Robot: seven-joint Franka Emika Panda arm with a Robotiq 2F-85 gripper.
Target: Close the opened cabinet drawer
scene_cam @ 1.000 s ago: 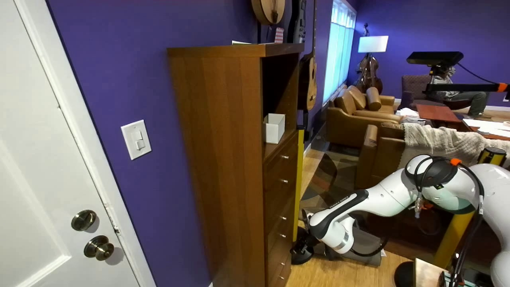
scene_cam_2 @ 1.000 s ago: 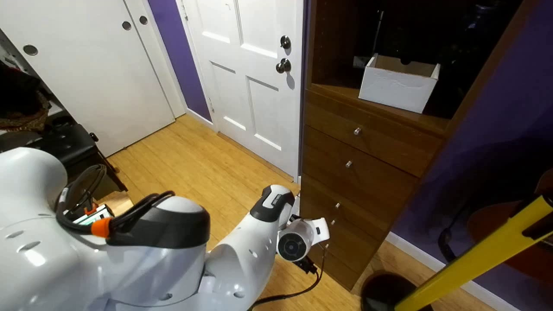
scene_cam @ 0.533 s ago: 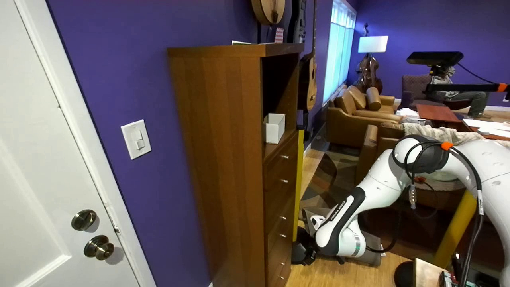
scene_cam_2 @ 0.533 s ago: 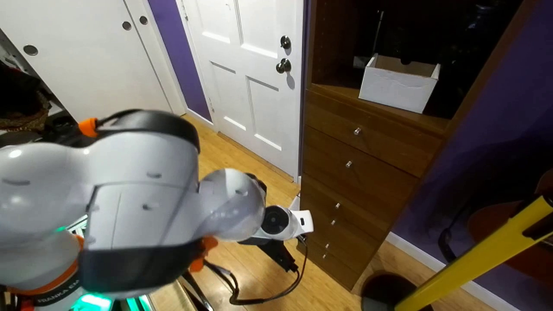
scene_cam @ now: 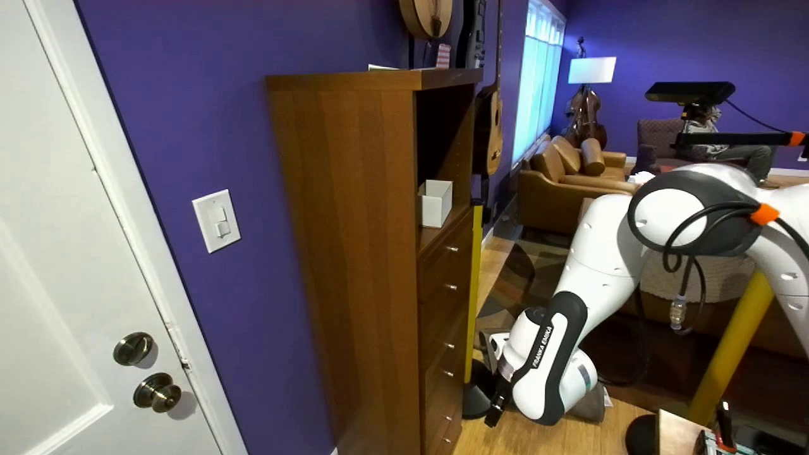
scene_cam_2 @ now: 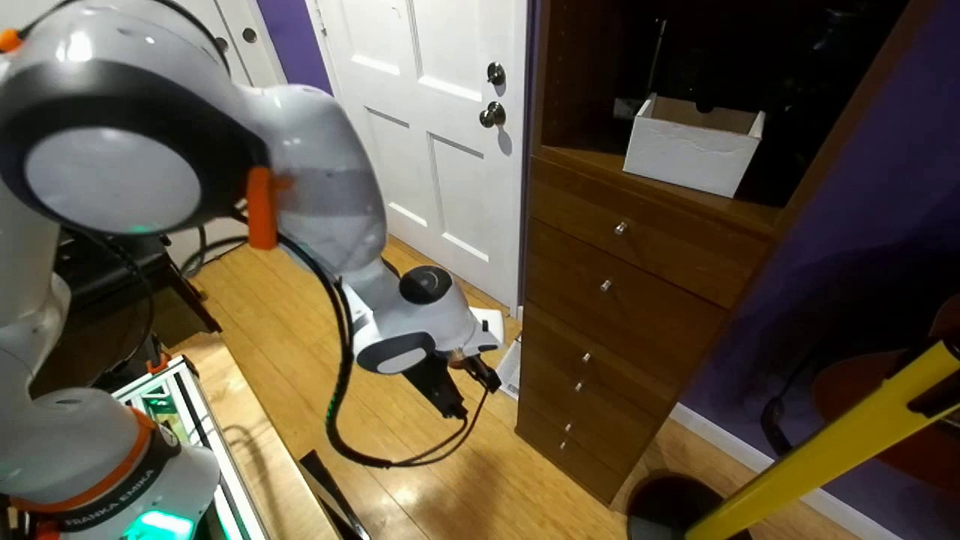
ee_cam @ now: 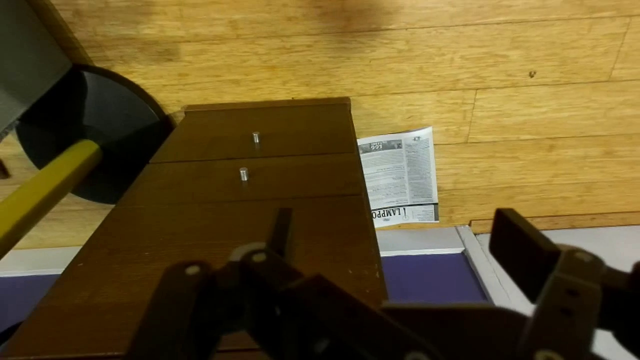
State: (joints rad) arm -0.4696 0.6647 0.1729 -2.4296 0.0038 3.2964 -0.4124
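While the gripper [ee_cam: 400, 242], fingers [ee_cam: 522, 255] spread wide, hangs clear of the brown cabinet [scene_cam_2: 645, 322], the lowest cabinet drawer [ee_cam: 290, 131] sits flush, just above the wood floor [ee_cam: 500, 55]. Count in an exterior view: six knobs [scene_cam_2: 620, 228], one open-topped white box [scene_cam_2: 686, 157].

In both exterior views, a white robot arm [scene_cam_2: 322, 176] is bending at a raised elbow [scene_cam: 675, 218], its forearm [scene_cam: 597, 259] sloping down to a low wrist [scene_cam_2: 433, 319]. A green light [scene_cam_2: 159, 525] is glowing on the arm's base [scene_cam_2: 105, 469] in an exterior view. Below the wrist, the black gripper [ee_cam: 393, 229] is slanting downward; in the wrist view its two fingers [ee_cam: 522, 250] are standing wide apart.
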